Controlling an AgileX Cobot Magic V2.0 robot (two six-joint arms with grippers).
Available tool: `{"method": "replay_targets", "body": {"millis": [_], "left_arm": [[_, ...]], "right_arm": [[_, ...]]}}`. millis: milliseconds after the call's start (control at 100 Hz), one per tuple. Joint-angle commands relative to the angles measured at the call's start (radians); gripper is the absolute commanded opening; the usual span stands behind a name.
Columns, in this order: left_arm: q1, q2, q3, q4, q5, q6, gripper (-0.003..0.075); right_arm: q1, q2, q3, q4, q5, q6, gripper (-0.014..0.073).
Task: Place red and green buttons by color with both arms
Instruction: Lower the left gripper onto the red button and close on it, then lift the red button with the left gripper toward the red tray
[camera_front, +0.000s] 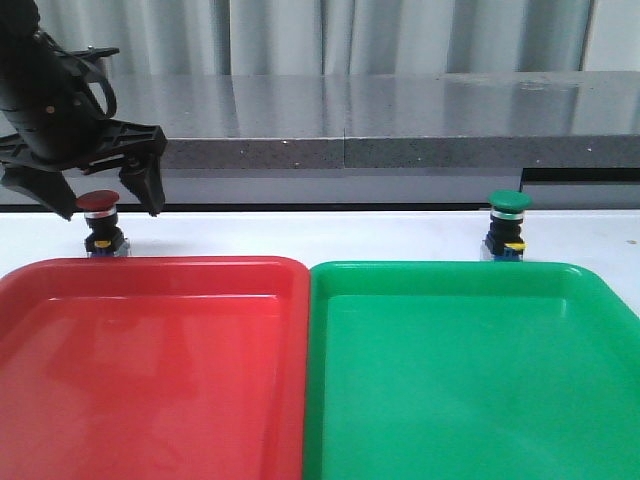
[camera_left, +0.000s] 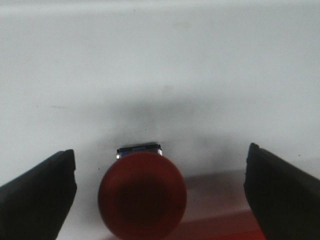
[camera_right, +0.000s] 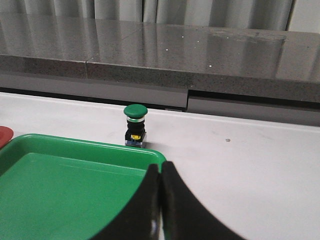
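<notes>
The red button (camera_front: 99, 221) stands upright on the white table behind the red tray (camera_front: 150, 360). My left gripper (camera_front: 110, 205) is open, its two fingers either side of the red cap and apart from it; in the left wrist view the cap (camera_left: 142, 195) sits between the fingers (camera_left: 40, 195). The green button (camera_front: 507, 226) stands upright behind the green tray (camera_front: 470, 370); it also shows in the right wrist view (camera_right: 135, 124). My right gripper (camera_right: 161, 172) is shut and empty, over the green tray's near corner (camera_right: 75, 190), well short of the green button.
A grey stone ledge (camera_front: 400, 120) runs along the back of the table, close behind both buttons. The two trays lie side by side and touch at the middle. White table (camera_right: 250, 175) lies to the right of the green tray.
</notes>
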Motion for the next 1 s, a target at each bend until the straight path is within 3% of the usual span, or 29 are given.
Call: {"method": "replay_targets", "body": {"millis": [0, 90, 190, 450, 620, 770, 990], "left_arm": [[-0.008, -0.043, -0.032, -0.009, -0.049, -0.007, 0.0637], [-0.008, -0.037, -0.032, -0.009, -0.049, -0.007, 0.0627], [-0.008, -0.033, -0.032, -0.009, -0.044, -0.007, 0.0559], [-0.008, -0.032, -0.032, -0.009, -0.052, -0.007, 0.0253], [-0.008, -0.035, -0.034, -0.009, -0.051, -0.007, 0.0112], [-0.008, -0.076, -0.034, -0.009, -0.027, -0.007, 0.0063], [-0.008, -0.199, -0.034, -0.083, 0.052, -0.007, 0.0062]], "right_arm": [[-0.006, -0.022, -0.014, -0.005, -0.081, -0.002, -0.0067], [-0.006, -0.022, -0.014, -0.005, -0.081, -0.002, -0.0067], [-0.006, -0.022, -0.014, -0.005, -0.081, -0.002, -0.0067], [-0.006, -0.022, -0.014, -0.005, -0.081, -0.002, -0.0067], [-0.006, -0.022, -0.014, -0.005, -0.081, -0.002, -0.0067], [-0.006, -0.022, -0.014, -0.005, -0.081, -0.002, -0.0067], [-0.006, -0.022, -0.014, -0.005, -0.081, -0.002, -0.0067]]}}
